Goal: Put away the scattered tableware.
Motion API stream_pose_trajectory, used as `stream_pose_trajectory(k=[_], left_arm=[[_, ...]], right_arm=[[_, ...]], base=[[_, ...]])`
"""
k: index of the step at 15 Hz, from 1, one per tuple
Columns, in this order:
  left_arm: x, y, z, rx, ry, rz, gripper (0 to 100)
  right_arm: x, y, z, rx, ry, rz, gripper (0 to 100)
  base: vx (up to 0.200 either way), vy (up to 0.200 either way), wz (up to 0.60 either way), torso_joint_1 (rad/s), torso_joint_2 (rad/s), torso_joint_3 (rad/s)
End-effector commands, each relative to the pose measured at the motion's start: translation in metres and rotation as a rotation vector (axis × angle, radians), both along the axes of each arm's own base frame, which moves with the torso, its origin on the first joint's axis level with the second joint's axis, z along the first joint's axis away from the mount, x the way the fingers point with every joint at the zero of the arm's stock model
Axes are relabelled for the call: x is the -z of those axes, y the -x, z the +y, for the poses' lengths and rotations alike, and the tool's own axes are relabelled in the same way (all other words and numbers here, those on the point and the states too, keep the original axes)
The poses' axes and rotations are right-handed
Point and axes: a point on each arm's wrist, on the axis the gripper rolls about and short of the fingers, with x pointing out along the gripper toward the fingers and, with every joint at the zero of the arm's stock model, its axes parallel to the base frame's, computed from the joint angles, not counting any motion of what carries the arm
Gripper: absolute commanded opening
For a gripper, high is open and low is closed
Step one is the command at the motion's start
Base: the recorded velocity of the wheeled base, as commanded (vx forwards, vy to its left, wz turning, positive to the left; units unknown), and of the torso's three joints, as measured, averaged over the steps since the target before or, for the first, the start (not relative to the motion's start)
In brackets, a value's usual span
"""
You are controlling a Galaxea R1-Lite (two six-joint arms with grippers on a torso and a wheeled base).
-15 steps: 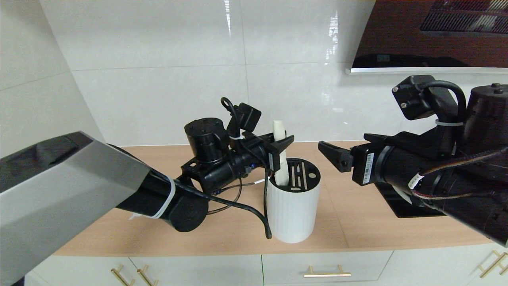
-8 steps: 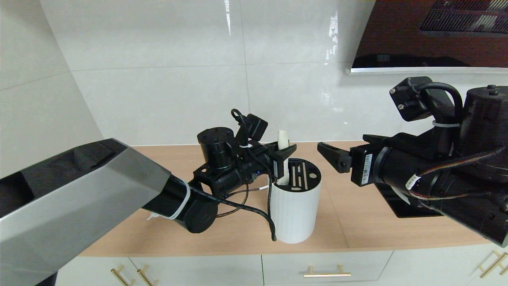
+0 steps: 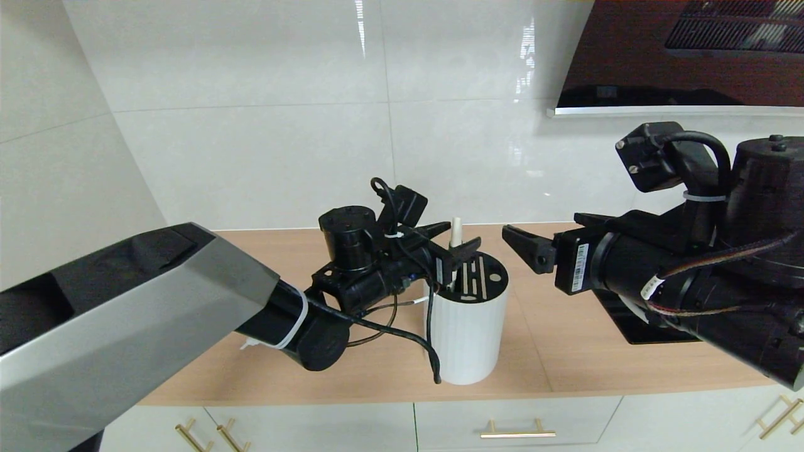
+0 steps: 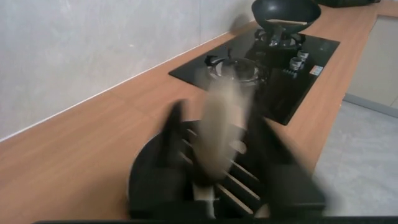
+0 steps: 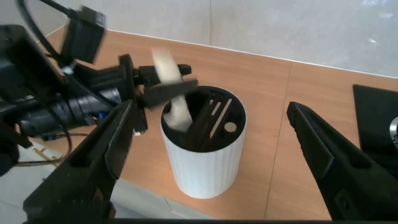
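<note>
nearest, below the worktop's edge, run white cabinet fronts (image 3: 301, 427) with slim brass handles (image 3: 517, 433). above them lies the pale wooden worktop (image 3: 565, 358).

close to its front edge stands a white ribbed cylindrical holder (image 3: 466, 333), upright, its black top cut with narrow slots and one small round hole. a cream-coloured utensil handle (image 3: 456, 227) stands in the opening on the holder's left side, roughly upright. its lower part is sunk inside and a short length of the handle shows above the black top.

the left pincer (image 3: 463, 232) hangs right over that side of the holder, released. its two black fingers (image 3: 468, 246) sit either side of the handle. the left wrist view shows a sliver of gap on each side, though that view is blurred. a black cable (image 3: 436, 375) loops down from the left arm in front of the holder's wall.

the right pincer (image 3: 540, 225) is to the holder's right, level with its top and apart from it. it is spread wide and grips nothing. in the right wrist view its fingers frame the holder on both sides.

farther right on the worktop lies a flat black glass hob (image 3: 628, 323). the left wrist view shows a dark pan (image 4: 286, 9) on its far burner. behind everything rises a glossy white tiled wall (image 3: 251, 157), and a dark glass cooker hood (image 3: 659, 56) hangs at the upper right.
</note>
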Motion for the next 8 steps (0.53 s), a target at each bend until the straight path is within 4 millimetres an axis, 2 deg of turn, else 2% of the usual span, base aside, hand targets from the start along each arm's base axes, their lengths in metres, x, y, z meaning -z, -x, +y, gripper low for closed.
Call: stream_pose_trajectory(k=[1, 5, 8], left_arm=[[-0.002, 0.000, 0.000, -0.006, 0.010, -0.012, 100], [-0.019, 0.005, 0.002, -0.007, 0.042, -0.055, 100], [-0.073, 0.022, 0.014, -0.025, 0.196, -0.153, 100]], right_arm=[[0.000, 0.000, 0.000, -0.001, 0.001, 0.001, 100], [0.001, 0.000, 0.000, -0.003, 0.002, 0.002, 100], [0.002, -0.005, -0.006, 0.022, 0.004, 0.006, 100]], base=[[0.000, 0.000, 0.00, 0.000, 0.00, 0.000], [0.000, 0.000, 0.00, 0.000, 0.00, 0.000], [0.000, 0.000, 0.00, 0.000, 0.00, 0.000]])
